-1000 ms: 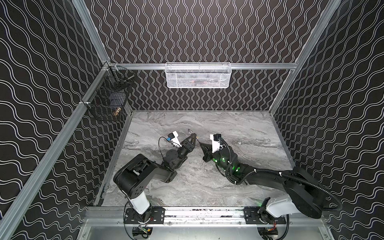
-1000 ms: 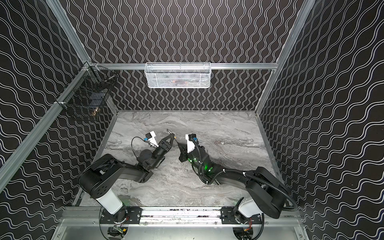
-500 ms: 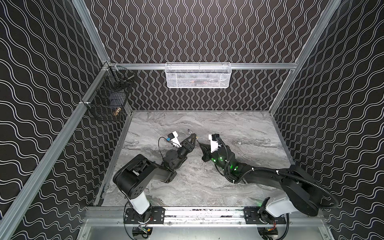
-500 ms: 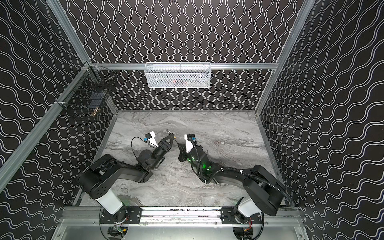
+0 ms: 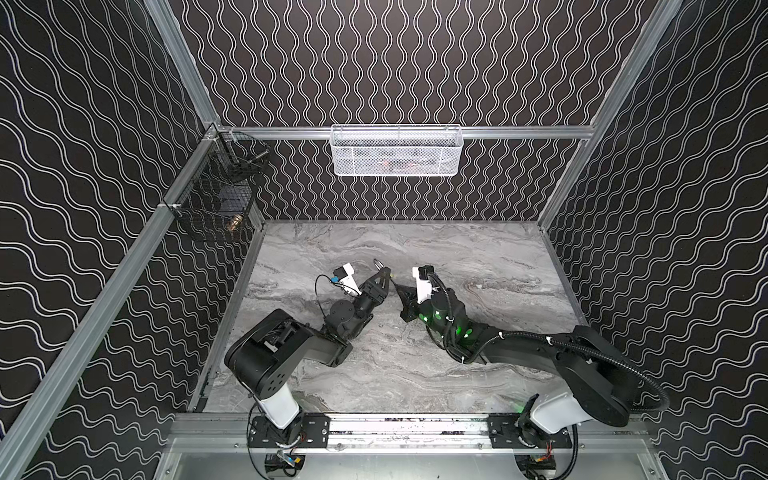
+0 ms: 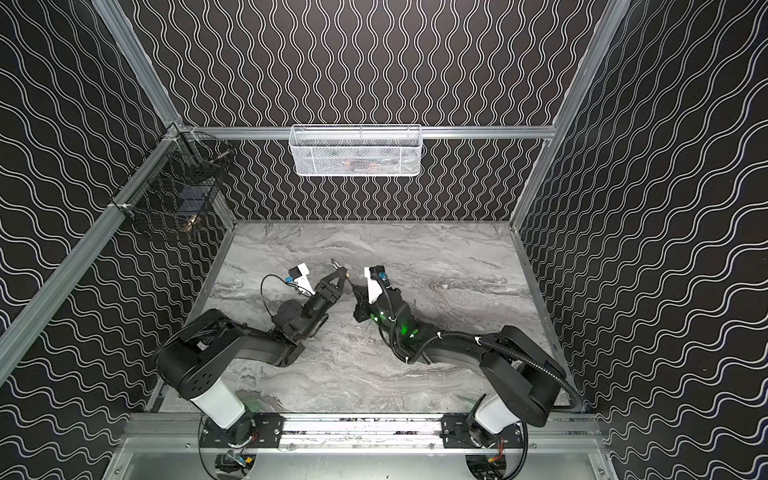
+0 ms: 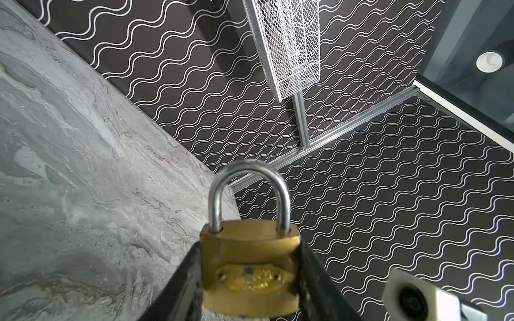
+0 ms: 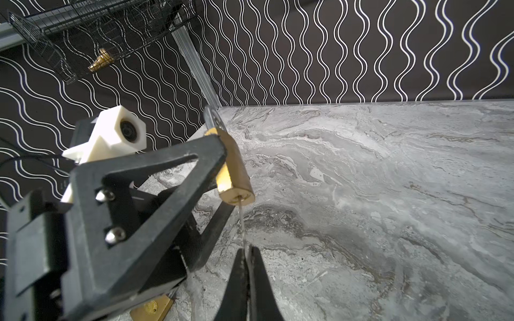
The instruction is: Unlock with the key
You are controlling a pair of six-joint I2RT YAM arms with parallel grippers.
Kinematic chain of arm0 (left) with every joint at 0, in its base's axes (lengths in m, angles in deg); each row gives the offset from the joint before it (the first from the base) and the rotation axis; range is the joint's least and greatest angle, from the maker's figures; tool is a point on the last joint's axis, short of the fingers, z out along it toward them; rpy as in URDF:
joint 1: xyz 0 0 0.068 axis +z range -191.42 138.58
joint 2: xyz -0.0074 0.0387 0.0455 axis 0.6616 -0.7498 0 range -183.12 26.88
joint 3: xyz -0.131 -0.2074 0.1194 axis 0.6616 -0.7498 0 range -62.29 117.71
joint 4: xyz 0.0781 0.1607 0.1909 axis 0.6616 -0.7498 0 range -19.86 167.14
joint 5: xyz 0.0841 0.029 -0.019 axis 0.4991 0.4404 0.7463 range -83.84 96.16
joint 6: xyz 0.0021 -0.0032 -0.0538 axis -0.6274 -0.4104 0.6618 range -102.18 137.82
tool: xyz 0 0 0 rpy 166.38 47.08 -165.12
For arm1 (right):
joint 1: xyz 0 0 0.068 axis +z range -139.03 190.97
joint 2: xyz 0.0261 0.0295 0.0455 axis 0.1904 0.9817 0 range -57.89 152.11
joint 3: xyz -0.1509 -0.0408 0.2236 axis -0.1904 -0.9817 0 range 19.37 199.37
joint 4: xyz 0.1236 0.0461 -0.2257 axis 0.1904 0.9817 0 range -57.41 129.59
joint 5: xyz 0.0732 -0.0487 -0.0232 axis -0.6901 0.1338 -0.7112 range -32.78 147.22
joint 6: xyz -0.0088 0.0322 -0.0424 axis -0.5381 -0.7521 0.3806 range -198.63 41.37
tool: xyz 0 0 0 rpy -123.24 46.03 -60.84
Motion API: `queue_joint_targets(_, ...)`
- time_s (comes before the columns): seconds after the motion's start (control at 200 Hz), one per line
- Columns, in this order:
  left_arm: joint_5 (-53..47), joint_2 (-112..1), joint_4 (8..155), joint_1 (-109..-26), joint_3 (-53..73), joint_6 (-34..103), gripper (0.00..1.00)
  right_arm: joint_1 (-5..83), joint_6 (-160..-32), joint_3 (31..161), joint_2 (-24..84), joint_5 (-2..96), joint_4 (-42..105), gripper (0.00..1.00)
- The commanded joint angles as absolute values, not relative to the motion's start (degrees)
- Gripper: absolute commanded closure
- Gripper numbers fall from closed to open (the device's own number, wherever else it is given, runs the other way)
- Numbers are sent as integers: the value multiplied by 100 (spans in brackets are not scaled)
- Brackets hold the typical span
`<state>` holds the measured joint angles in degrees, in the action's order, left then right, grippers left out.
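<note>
Tabletop [image 5: 415, 374]: grey marble, paler and darker veins swirling across.
Walls [image 5: 395, 62]: black with thin white wavy lines, on every side of the tabletop.
Rails [image 5: 519, 132]: bare silver metal, above the tabletop's edges.
Mesh basket [image 5: 395, 149]: white, above the tabletop's far edge.
Wire basket [image 5: 216, 195]: black, above the tabletop's far left corner; brass-coloured glint inside.
Padlock [image 7: 250, 278]: brass-yellow body, silver shackle.
Key [image 8: 241, 219]: pale silver.
Left hand [image 7: 249, 244]: black fingers.
Right hand [image 8: 246, 250]: black fingers.
Camera housing [image 8: 119, 130]: white, black lens.
Left arm [image 5: 291, 353]: black, white near the base.
Right arm [image 5: 519, 353]: black, white near the base, green lights by the wrist.
</note>
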<state>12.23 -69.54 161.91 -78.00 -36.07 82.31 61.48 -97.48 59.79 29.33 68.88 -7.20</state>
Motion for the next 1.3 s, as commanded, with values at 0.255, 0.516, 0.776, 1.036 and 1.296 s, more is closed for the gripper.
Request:
queue_joint_targets(0.255,1065,-6994,16596,-7790,-3575,8268,100,6151,-9594,6030,2904,7044,-1054,100)
queue_joint_targets(0.516,976,-7016,16591,-7790,-3565,8320,100,6151,-9598,6127,2937,7094,-1092,100)
queue_joint_targets(0.776,915,-7011,16592,-7790,-3571,8389,100,6151,-9685,6251,3053,6981,-1203,100)
queue_joint_targets(1.036,747,-6887,16591,-7799,-3496,8228,100,6134,-9897,6274,3206,6575,-1412,100)
queue_joint_targets(1.296,124,-6957,16587,-7726,-3557,8086,100,5914,-9957,5916,2918,6114,-1741,100)
